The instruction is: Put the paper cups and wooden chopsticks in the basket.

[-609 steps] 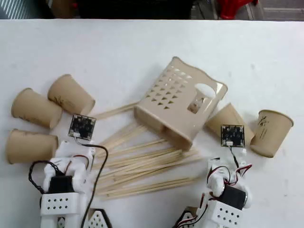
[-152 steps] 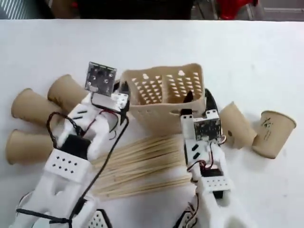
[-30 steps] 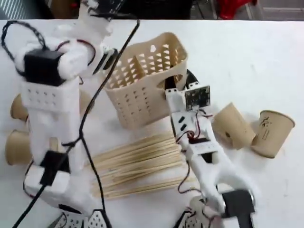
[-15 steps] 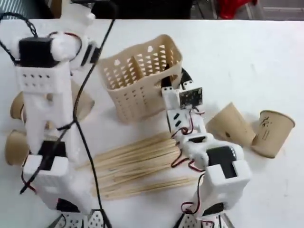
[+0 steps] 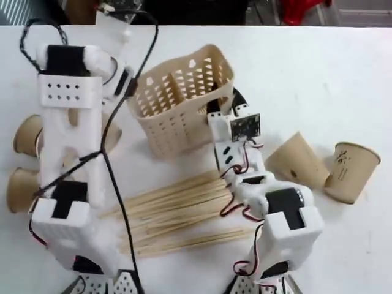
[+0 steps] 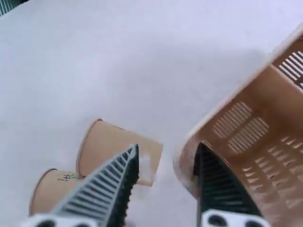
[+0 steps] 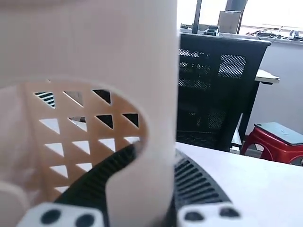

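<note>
Right wrist view: gripping basket wall with right pincer. Left wrist view: holding left pincer agape at rim, cups beyond.

Left arm and right arm flank the basket; passing room over far table

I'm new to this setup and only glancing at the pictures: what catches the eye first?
The tan basket sits open side up in the middle of the white table. The right pincer is clamped on its wall and the left pincer hangs open at another corner. A spread of chopsticks lies between the two arms, and paper cups lie off to both sides.
</note>
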Robot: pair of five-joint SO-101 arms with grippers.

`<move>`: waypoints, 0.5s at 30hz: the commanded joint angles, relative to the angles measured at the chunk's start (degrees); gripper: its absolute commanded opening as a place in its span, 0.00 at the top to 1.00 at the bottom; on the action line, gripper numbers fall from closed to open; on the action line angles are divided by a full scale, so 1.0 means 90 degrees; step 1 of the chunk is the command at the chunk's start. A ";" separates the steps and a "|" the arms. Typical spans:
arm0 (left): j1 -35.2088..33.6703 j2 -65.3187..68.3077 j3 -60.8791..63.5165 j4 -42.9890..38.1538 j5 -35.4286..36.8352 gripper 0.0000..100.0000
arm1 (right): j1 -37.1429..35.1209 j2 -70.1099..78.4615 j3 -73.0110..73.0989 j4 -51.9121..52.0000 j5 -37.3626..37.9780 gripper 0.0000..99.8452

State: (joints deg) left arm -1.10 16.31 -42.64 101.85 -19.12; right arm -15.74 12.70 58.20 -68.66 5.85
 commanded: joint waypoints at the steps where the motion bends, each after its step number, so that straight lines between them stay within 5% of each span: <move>1: 0.0337 -0.0015 0.1065 -0.0645 0.0039 0.81 | 0.0122 -0.0103 0.0039 -0.0210 0.0029 0.98; 6: 0.0513 -0.0024 0.2442 -0.2354 0.0088 0.99 | -0.0015 -0.0190 0.0537 -0.0190 0.0029 0.97; 12: 0.0337 -0.0024 0.2852 -0.3165 0.0098 0.98 | -0.0015 -0.0777 0.1348 0.0317 -0.0020 0.66; 15: 0.0249 -0.0034 0.2833 -0.3272 0.0107 0.98 | -0.0044 -0.1138 0.1524 0.1158 -0.0029 0.60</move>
State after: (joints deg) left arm 3.30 15.08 -17.32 77.67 -18.77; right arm -15.74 7.08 71.21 -63.91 5.49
